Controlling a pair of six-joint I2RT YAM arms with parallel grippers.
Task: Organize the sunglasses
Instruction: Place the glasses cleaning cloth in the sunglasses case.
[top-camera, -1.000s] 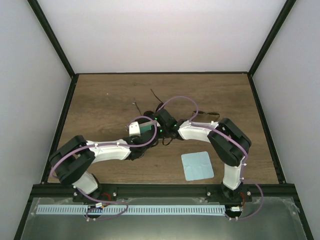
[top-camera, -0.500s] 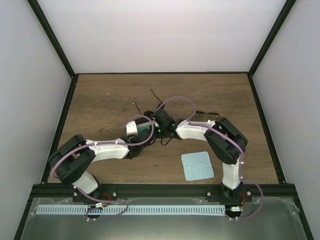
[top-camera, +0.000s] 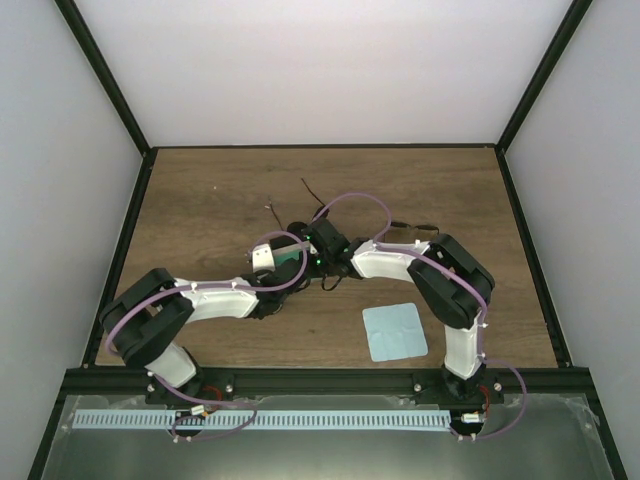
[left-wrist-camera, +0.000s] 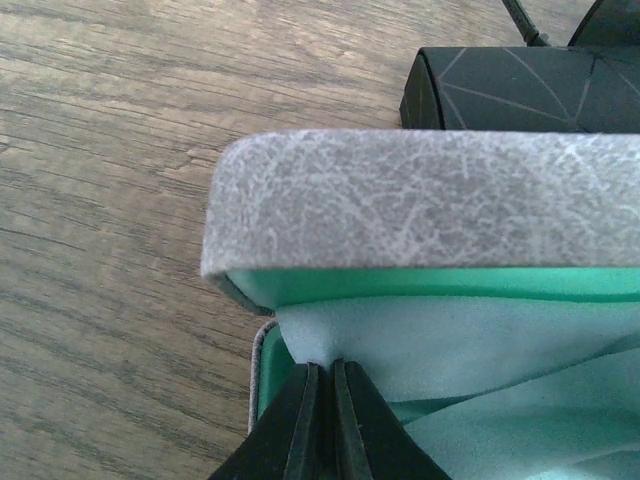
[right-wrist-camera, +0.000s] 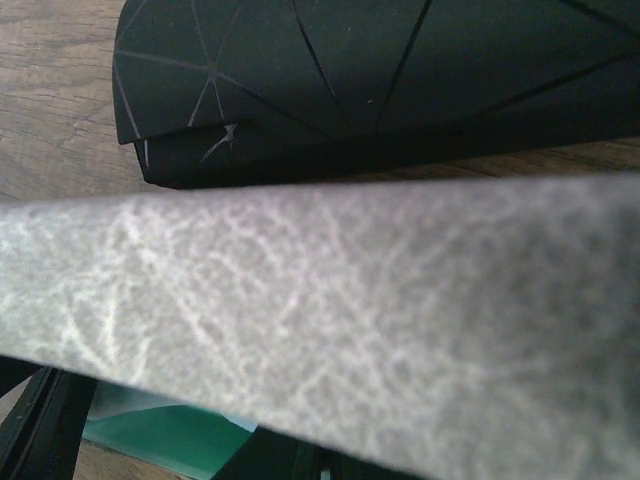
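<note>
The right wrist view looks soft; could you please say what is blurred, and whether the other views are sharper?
Right wrist: the grey leather-like case lid is blurred, the black line-patterned case behind sharper. Left wrist: lid and wooden table crisp. Top external: even light, no glare.

left arm (top-camera: 215, 300) stretched forward-right | left gripper (left-wrist-camera: 322, 372) pinched closed | right arm (top-camera: 400, 262) folded leftward | right gripper (top-camera: 306, 240) seemingly closed, mostly hidden

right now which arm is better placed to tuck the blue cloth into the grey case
Left. The left gripper is shut on the cloth inside the open grey case; the right arm is pressed close to the lid, likely steadying it.
</note>
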